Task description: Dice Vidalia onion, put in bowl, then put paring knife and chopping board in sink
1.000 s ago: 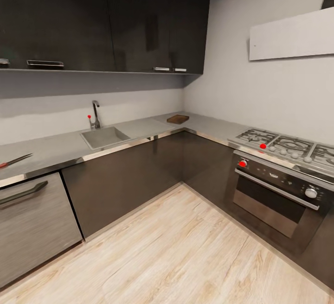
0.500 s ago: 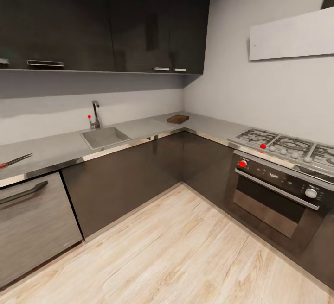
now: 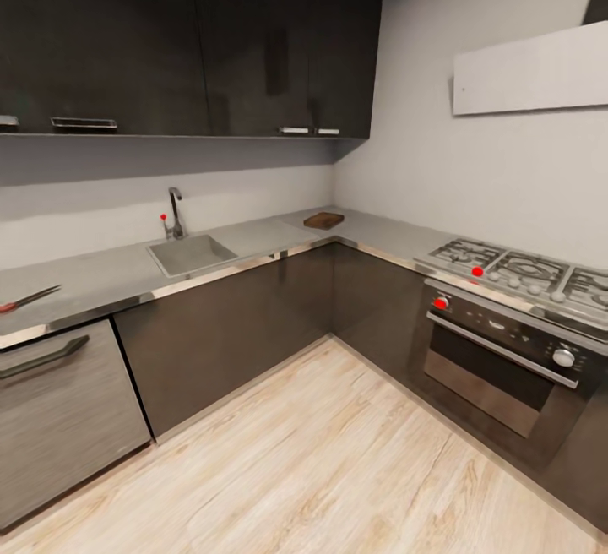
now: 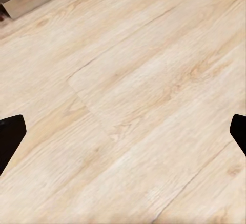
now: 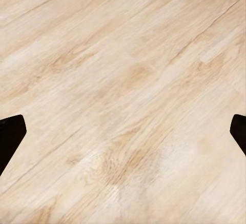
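I am keeping both jaws wide and empty over the pale wooden floor (image 4: 128, 96). The rectangular steel sink (image 3: 192, 253) is far ahead of them, on the long grey countertop (image 3: 101, 275); I should approach slowly and squarely.

L-shaped grey countertop (image 3: 253, 237): sink (image 3: 191, 253) with tap at left-centre, chopping board (image 3: 323, 219) far in the corner, paring knife (image 3: 25, 300) at far left edge, stove (image 3: 515, 271) right.
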Tool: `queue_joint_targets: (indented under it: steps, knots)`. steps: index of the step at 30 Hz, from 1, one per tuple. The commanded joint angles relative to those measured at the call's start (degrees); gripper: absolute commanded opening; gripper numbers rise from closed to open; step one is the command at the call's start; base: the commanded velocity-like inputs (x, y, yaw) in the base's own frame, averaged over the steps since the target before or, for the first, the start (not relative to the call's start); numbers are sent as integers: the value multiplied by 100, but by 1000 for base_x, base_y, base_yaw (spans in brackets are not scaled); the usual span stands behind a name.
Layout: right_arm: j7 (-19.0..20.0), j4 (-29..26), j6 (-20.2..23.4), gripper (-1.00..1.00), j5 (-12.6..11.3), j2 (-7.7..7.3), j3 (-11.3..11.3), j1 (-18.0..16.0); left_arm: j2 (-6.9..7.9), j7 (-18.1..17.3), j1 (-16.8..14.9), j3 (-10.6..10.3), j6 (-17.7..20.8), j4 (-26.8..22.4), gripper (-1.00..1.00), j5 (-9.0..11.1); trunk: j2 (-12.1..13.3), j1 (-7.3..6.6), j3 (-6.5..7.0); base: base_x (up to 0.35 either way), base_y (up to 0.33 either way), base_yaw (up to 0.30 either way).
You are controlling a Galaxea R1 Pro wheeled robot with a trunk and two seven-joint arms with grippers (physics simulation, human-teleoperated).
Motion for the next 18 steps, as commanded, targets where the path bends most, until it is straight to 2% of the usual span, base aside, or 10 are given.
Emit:
queue_joint_targets:
  steps: [1, 18]
  knots:
    - [-20, -1, -14, 100, 2, 2, 1, -1, 0, 2, 2, 1, -9, -4, 100, 4, 39, -22, 14, 0, 0, 0]
    - [-16, -1, -12, 100, 2, 2, 1, -1, 0, 2, 3, 9, -9, 96, 100, 4, 721, -396, 319, 0, 0, 0]
